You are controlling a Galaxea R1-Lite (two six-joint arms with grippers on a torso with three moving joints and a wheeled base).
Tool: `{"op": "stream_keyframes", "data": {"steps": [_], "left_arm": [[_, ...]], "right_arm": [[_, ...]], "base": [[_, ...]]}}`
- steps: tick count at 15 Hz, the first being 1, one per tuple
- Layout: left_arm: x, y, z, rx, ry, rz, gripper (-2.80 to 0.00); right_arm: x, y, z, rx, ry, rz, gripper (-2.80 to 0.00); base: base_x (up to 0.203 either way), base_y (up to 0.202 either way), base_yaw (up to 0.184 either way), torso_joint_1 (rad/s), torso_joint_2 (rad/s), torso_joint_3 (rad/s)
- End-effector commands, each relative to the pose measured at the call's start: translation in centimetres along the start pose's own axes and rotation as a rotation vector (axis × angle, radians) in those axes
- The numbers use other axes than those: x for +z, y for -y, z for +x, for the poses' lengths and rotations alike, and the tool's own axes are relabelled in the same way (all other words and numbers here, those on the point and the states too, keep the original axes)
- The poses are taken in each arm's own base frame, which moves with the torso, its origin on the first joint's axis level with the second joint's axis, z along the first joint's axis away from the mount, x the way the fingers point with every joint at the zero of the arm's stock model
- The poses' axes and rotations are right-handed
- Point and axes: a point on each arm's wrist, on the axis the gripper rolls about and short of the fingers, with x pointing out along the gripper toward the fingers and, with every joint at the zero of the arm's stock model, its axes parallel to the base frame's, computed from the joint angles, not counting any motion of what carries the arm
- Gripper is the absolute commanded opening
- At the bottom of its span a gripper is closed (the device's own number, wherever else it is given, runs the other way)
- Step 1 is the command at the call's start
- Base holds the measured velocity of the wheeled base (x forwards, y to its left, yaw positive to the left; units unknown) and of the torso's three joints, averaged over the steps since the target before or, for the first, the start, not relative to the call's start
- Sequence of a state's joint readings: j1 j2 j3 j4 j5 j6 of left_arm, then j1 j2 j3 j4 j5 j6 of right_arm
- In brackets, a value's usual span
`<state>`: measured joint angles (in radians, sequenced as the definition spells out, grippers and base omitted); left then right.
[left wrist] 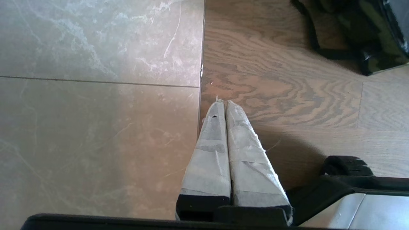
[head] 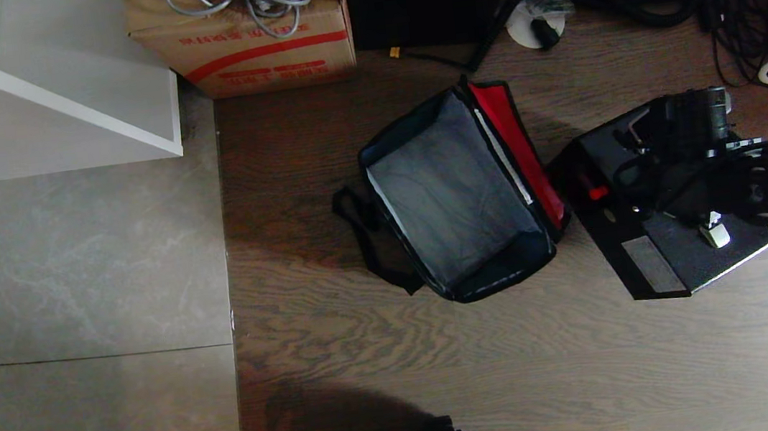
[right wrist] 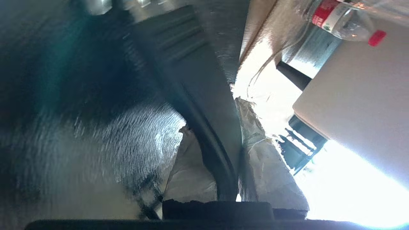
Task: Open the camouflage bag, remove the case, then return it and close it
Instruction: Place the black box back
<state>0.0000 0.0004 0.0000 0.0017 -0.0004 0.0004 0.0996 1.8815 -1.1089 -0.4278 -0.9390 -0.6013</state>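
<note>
The case was out of the bag, tilted, just to the right of the camouflage bag in the head view, nearly touching the red lid lining. Its long axis ran diagonally, roughly parallel to the bag's own long side. The right gripper was on top of it, and the right wrist view showed the taped fingers pinched narrow on the case's black handle, one on each side. So it was being carried by the handle (whether it was fully off the floor, I couldn't tell).

The bag sat wide open on the wood floor, grey interior showing, nothing in it. For the return trip, I'd say the case had to travel left toward that opening and stay lined up with the bag's long axis to drop in cleanly.

The left gripper hung parked with its fingers pressed together over the seam between tile and wood, well away from the bag. The right arm was clearly the nearer one.
</note>
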Motion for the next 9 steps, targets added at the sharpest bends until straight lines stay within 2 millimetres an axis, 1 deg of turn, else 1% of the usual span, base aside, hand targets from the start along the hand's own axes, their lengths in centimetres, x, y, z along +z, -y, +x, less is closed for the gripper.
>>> {"op": "stream_keyframes", "data": {"steps": [1, 9], "left_arm": [[0.01, 0.0, 0.01, 0.0, -0.001, 0.003, -2.8], [0.02, 0.0, 0.0, 0.0, 0.0, 0.004, -2.8]], "right_arm": [[0.03, 0.28, -0.15, -0.006, 0.002, 0.004, -2.8], [0.16, 0.32, -0.13, -0.008, 0.004, 0.008, -2.8]], "base": [[0.0, 0.0, 0.0, 0.0, 0.0, 0.0], [0.0, 0.0, 0.0, 0.0, 0.0, 0.0]]}}
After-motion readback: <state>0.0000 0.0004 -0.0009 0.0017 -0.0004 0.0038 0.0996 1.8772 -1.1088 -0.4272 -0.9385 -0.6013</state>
